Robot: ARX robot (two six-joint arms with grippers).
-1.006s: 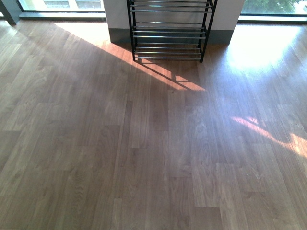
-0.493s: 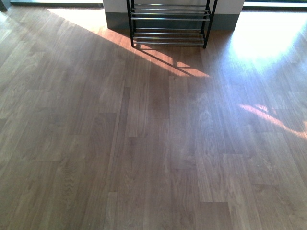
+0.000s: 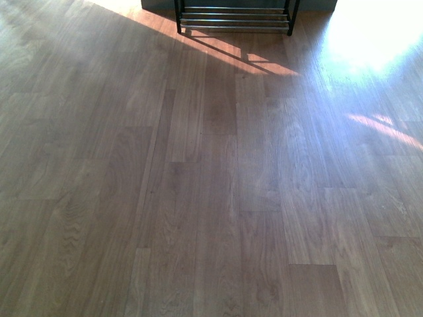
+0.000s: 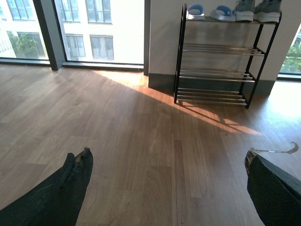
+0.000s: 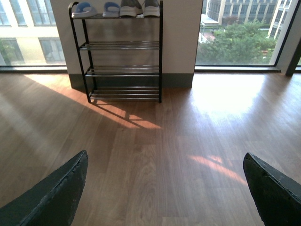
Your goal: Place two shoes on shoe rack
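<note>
Shoes [image 4: 257, 10] sit on rack [image 4: 217, 47] top. Left gripper [image 4: 167, 188], right gripper [image 5: 164, 188] both spread, empty; body lowering, clear of rack.

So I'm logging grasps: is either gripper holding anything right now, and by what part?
Nothing is held. The left gripper and right gripper are both open, only floor between their fingers. Both shoes sit on the rack.

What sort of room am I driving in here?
Likely an upper-floor apartment or office room: wood plank floor, floor-to-ceiling windows facing other buildings, and a shoe rack against the wall with grey sneakers on top.
</note>
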